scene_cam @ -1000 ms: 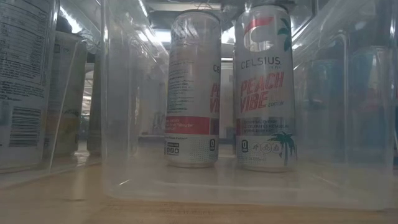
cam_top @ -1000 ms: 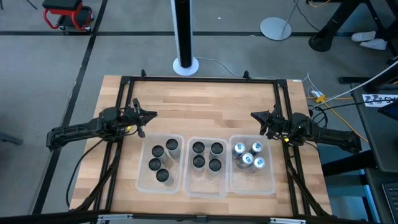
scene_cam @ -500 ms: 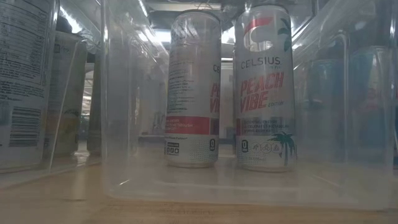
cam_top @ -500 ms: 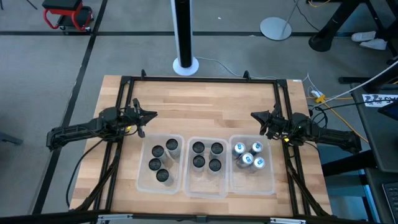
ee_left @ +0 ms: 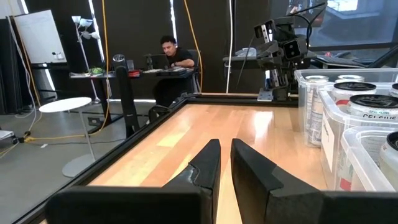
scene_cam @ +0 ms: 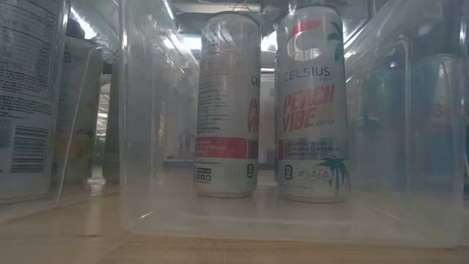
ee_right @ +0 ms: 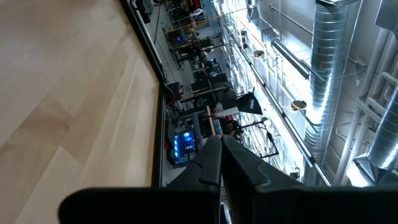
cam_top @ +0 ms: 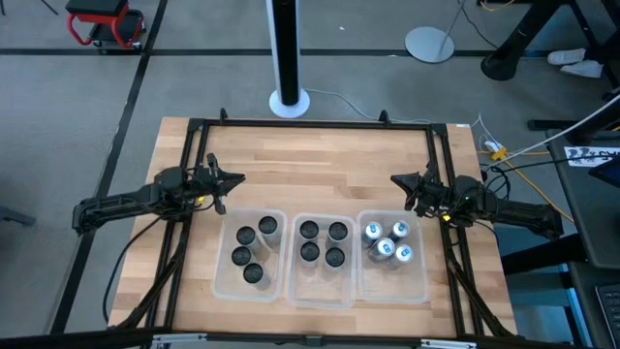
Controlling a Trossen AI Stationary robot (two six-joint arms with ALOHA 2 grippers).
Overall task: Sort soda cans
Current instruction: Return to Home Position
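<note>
Front edge of the tabletop (cam_top: 320, 155) first: three clear bins side by side, and every soda can sits inside one. There are four dark-topped cans (cam_top: 254, 274) in the left bin (cam_top: 221, 281), four more with dark tops in the middle bin (cam_top: 323, 293), and four silver-topped cans (cam_top: 385, 248) in the right bin (cam_top: 418, 286). Down at tabletop level, two white peach-label cans (scene_cam: 314, 103) stand upright, close together behind a clear wall. Just beyond the bins, the left hand (cam_top: 235, 178) hovers near the left bin's far corner, fingers drawn in to a thin slit, gripping nothing. Opposite it, the right hand (cam_top: 397, 180) hovers near the right bin's far corner, fingers pressed together, also empty. The two point at each other, with bare wood between them. Far back, past the tabletop, a pole (cam_top: 281, 39) stands on the floor, and the left wrist view catches a person (ee_left: 171, 59) seated at a desk.
</note>
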